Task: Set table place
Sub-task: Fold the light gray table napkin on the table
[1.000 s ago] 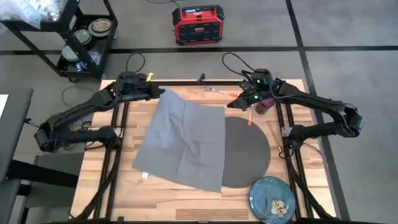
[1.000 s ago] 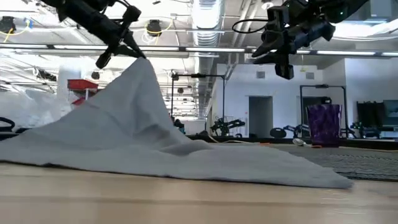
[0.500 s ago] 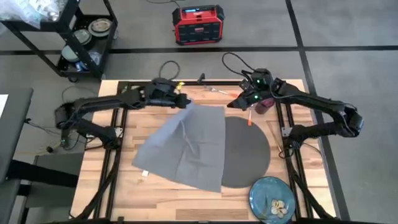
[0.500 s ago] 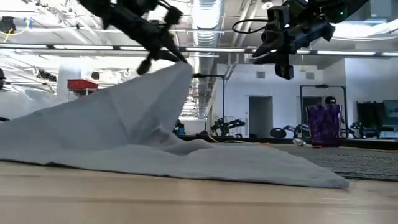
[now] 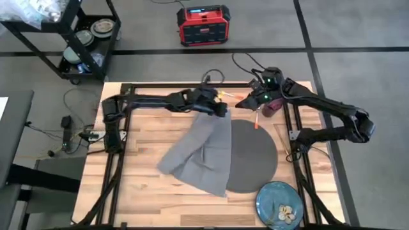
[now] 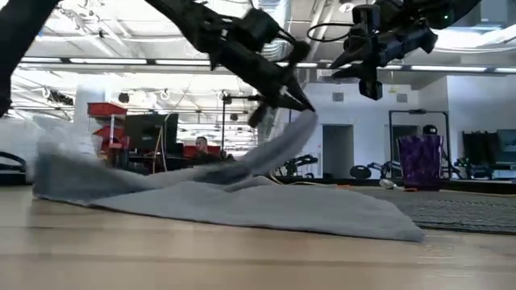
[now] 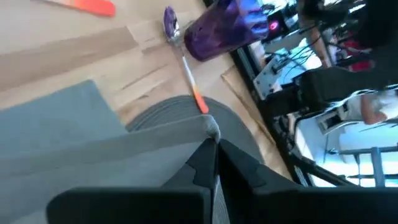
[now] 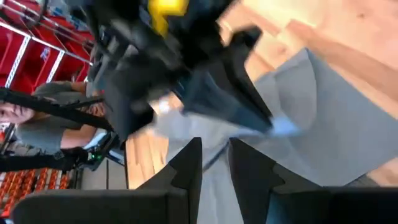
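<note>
Left end effector (image 5: 220, 110), fingers pressed together on a corner of the grey napkin (image 5: 201, 153), lifts it over the bench (image 5: 140, 144), apparently to fold the cloth across itself. Napkin: soft, creased, partly doubled, far edge overlapping the round dark mat (image 5: 255, 156). Right end effector (image 5: 252, 101) hovers near the purple cup (image 5: 272, 106), fingers slightly spread, empty.

Grey napkin (image 5: 199, 150) lies rumpled on the wood table (image 5: 147, 191), one corner lifted, overlapping the dark mat (image 5: 252, 156).
</note>
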